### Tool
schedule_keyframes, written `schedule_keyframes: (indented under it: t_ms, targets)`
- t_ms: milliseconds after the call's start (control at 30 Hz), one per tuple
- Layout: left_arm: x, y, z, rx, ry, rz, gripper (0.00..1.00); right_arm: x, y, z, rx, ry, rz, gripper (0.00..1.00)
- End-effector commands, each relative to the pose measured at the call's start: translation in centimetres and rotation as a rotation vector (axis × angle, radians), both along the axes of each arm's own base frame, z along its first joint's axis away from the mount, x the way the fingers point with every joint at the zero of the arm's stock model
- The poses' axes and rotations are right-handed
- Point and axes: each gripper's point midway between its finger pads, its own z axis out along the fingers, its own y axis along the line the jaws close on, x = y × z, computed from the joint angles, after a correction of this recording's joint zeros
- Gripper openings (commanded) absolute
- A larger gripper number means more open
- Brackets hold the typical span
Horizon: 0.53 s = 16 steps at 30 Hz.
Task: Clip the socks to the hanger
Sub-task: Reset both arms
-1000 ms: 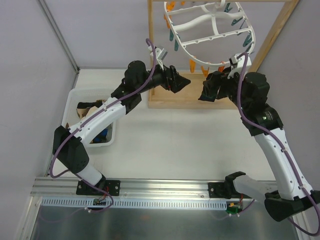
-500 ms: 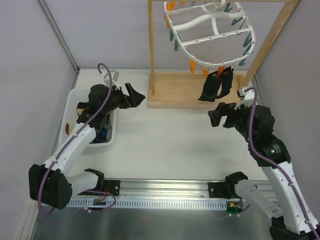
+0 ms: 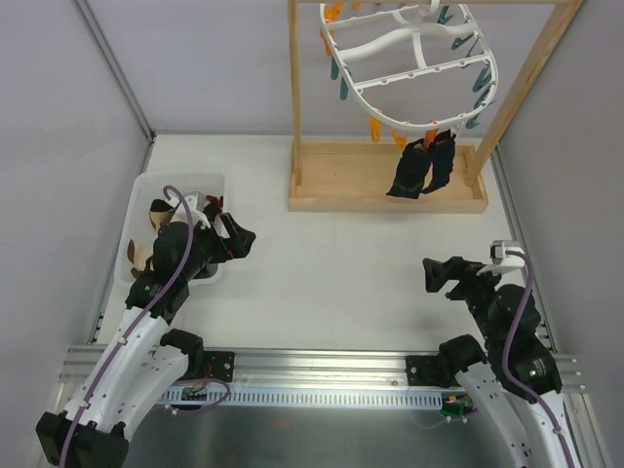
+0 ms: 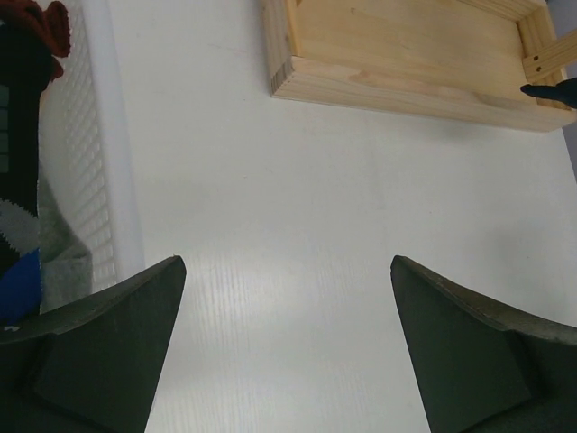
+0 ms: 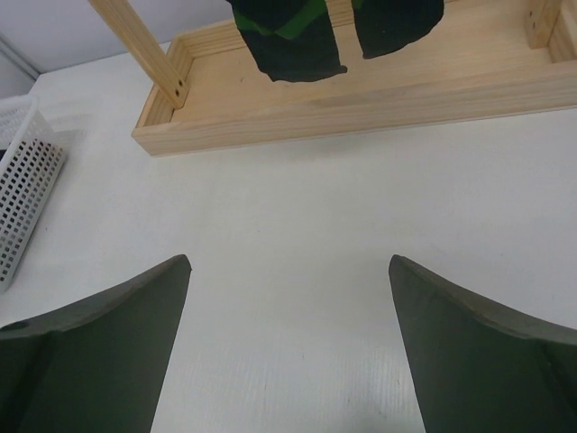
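the large white plastic oval hanger (image 3: 414, 70), ringed with small orange and teal pegs (image 3: 375, 127), hung from the light wooden stand (image 3: 385, 205) at the far side of the white counter (image 3: 331, 273). two dark socks (image 3: 421, 168) were clipped side by side at the near edge of the hanger and hung down over the tray-like base of the stand. in the right wrist view the lower ends of these dark socks (image 5: 293, 41) showed green marks.

at the left side of the counter stood a white plastic basket (image 3: 180, 176) with lattice walls. in it lay several loose socks (image 3: 161, 210), some tan and some dark. the left wrist view showed more of them behind the basket wall (image 4: 86, 180): one dark with a red edge, and parts in grey and blue. how many there were, i cannot tell.

the left hand (image 3: 234, 239) was just beside the right wall of the basket, released, its fingers wide apart with only bare counter between them (image 4: 287, 263). the right hand (image 3: 444, 276) was above the near right part of the counter, well apart from the stand, also released and grasping nothing (image 5: 288, 262).
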Motion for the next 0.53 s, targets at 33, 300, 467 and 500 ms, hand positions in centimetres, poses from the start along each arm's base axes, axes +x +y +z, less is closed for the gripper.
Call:
schedule_keyframes:
  t_ms: [33,300,467,500]
  targets:
    - [0.18,1.33,1.1,-0.003,-0.035,0.077,0.99,-0.3,-1.48,0.15,0.038,-0.031,-0.087,0.97]
    - [0.13,1.29,0.88,-0.012,-0.026,0.081,0.99,0.15,-1.2,0.41,0.057,0.007,-0.096,0.97]
    - [0.17,1.21,0.8,-0.014,-0.019,0.079,0.99,0.06,-0.94,0.96,0.05,-0.015,-0.072,0.97]
    - [0.19,1.2,0.84,-0.017,-0.018,0.08,0.99,0.09,-1.05,0.89,0.041,-0.016,-0.075,0.97]
